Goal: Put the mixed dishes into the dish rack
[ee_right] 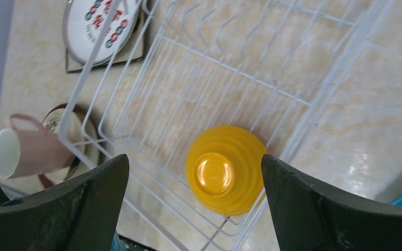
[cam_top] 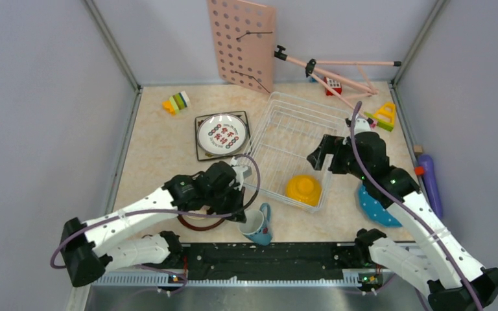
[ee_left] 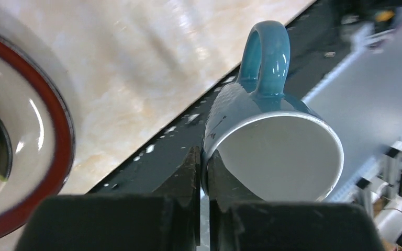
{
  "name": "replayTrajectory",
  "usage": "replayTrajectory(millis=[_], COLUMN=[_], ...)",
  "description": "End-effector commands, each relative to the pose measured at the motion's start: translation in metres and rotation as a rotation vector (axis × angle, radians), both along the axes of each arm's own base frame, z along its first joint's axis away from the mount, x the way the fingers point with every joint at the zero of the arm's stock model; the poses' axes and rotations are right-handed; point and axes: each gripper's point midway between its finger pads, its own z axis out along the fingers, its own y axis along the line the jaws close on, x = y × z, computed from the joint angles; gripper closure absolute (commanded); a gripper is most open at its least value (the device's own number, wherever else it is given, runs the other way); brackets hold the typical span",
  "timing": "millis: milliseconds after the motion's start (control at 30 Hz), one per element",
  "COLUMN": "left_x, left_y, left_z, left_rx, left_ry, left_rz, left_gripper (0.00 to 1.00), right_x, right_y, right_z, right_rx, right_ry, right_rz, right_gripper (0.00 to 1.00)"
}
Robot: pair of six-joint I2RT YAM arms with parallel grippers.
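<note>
The mixed dishes lay mostly outside the dish rack [cam_top: 292,139], so the loading looked to be at an early stage. Furthest left, the brown-rimmed plate [ee_left: 31,136] sat on the table under the left arm, which reached low from its base and rightward along the near edge, wrist bent down. The left gripper [ee_left: 202,162] was pinched shut on the rim of the blue-grey mug [ee_left: 272,157], one finger inside the wall and one outside. The mug hung or lay tilted at the table's near edge, handle away from the fingers; whether it was clear of the surface could not be told.

Farther back, the white plate with characters [cam_top: 221,133] rested on the square floral plate [cam_top: 202,154], just left of the rack. The pink cup [ee_right: 31,151] stood upright near the rack's left wall.

Inside the rack's near right corner the yellow bowl [cam_top: 303,188] sat upside down. The right gripper [ee_right: 193,164] hung above it, jaws wide and empty, its arm slanting up from the lower right over the blue polka-dot plate [cam_top: 375,208].

The step in hand seemed to be picking up the mug. Next it would need lifting over the rack's near wall into free grid beside the bowl, steadily, since a rim pinch lets a mug swing, and with the right arm clear.
</note>
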Motion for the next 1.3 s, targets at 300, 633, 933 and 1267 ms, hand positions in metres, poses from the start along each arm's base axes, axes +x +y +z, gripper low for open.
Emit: replayTrajectory(millis=[300,633,933,1267], left_x=[0.028,0.085,0.098,0.102], left_y=[-0.042,-0.041,-0.054,-0.063], left_z=[0.188,0.244,0.266,0.268], left_rx=[-0.647,-0.986,-1.164,-1.213], left_ry=[-0.236,-0.250,-0.221,-0.180], left_rz=[0.006,0.046,0.022,-0.026], left_gripper=[1.00,1.00,1.00,1.00], right_x=[-0.043,-0.067,-0.078,-0.077], right_y=[0.080,0.105,0.114,0.117], right_z=[0.084,0.117,0.135,0.145], right_rx=[0.429,0.762,0.905,0.980], right_ry=[-0.209,-0.283,-0.309,-0.284], right_rz=[0.461,0.630,0.722,0.715], right_gripper=[0.03,0.01,0.01,0.03])
